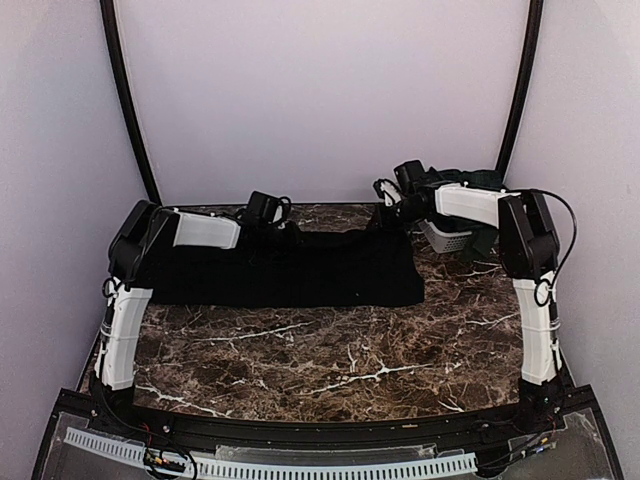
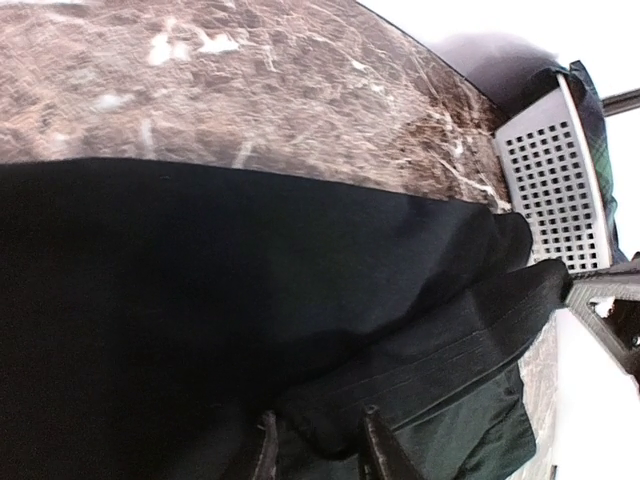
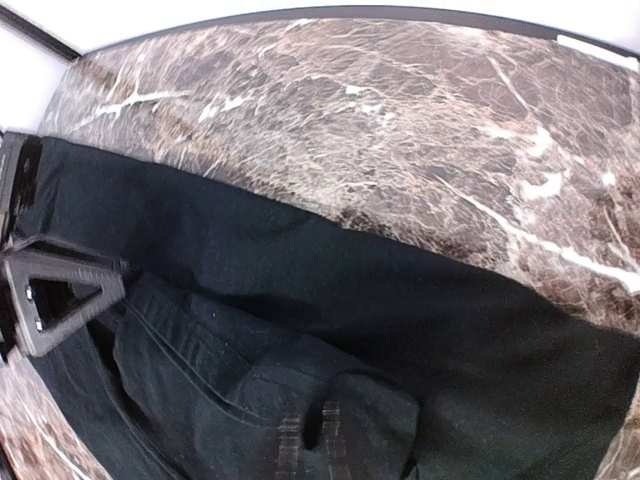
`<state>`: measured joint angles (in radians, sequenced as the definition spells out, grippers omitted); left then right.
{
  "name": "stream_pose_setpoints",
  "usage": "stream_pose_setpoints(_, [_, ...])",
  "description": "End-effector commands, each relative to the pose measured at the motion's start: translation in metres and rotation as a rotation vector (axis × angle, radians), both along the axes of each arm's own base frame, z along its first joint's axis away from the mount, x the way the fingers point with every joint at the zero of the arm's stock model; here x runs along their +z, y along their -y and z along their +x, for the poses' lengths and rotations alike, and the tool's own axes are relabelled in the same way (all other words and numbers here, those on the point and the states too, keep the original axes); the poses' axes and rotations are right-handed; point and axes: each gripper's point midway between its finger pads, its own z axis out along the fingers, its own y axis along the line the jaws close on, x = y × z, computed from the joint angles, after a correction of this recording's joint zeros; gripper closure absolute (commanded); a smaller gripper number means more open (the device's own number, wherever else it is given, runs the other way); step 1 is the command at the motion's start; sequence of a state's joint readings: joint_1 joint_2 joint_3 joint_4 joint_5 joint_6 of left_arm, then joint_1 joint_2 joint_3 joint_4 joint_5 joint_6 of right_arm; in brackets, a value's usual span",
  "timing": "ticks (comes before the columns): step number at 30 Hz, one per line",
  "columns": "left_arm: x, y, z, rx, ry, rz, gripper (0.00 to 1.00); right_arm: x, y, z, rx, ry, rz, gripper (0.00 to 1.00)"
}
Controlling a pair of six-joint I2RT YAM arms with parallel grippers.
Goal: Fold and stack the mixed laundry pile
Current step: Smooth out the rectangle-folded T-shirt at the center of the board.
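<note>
A black cloth [image 1: 300, 275] lies spread flat across the far half of the marble table [image 1: 350, 370], running from near the far left corner almost to the far right corner, with its long near edge straight and tidy. Along its far edge the fabric is bunched into a raised fold.

The left gripper [image 2: 317, 418] has its fingers parted at that fold near the middle of the far edge. The right gripper [image 3: 310, 415], jaws narrow, pinches a wad of the same fabric toward the right end. Each wrist view shows the other arm's finger just beside the cloth.

The step in hand looks like the first fold of this piece, with only the right arm gripping its far edge. The next move would call for the right gripper to let go and both grippers to back away, leaving the cloth lying where it is. A pull before the jaws are clear could drag the whole piece.

Counted:
- One black cloth on the table.
- One white slatted basket [image 2: 555, 170] at the far right corner.
- One dark green tartan garment [image 2: 592, 110] draped over the basket; nothing else in it can be made out.
- Two grippers, both on the cloth.
- No folded stack showing yet.
</note>
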<state>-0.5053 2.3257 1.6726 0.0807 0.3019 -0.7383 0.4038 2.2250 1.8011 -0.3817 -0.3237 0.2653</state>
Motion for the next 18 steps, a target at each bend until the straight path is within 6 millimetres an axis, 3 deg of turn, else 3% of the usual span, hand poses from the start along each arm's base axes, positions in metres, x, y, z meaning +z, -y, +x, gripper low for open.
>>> stream_pose_setpoints(1, [0.046, -0.026, 0.009, 0.073, 0.073, 0.007, 0.65, 0.009, -0.003, 0.01, 0.015, 0.002, 0.016, 0.67])
stream_pose_setpoints(2, [0.045, -0.034, 0.009, 0.099, 0.071, 0.037, 0.54, 0.012, -0.002, 0.01, 0.01, 0.01, 0.01, 0.48])
stream_pose_setpoints(4, [0.052, -0.044, 0.006, 0.124, 0.088, 0.071, 0.45, 0.018, 0.005, 0.01, -0.012, 0.027, -0.014, 0.34])
stream_pose_setpoints(7, [0.071, -0.06, 0.001, 0.155, 0.115, 0.097, 0.41, 0.03, 0.021, 0.008, -0.045, 0.044, -0.035, 0.29])
stream_pose_setpoints(10, [0.07, -0.076, -0.011, 0.175, 0.108, 0.16, 0.36, 0.048, 0.032, 0.002, -0.057, 0.069, -0.038, 0.25])
stream_pose_setpoints(15, [0.073, -0.089, -0.031, 0.169, 0.093, 0.203, 0.29, 0.063, 0.028, -0.029, -0.015, 0.062, -0.003, 0.23])
stream_pose_setpoints(18, [0.074, -0.098, -0.041, 0.171, 0.089, 0.235, 0.27, 0.055, 0.023, -0.054, 0.024, 0.029, 0.007, 0.24])
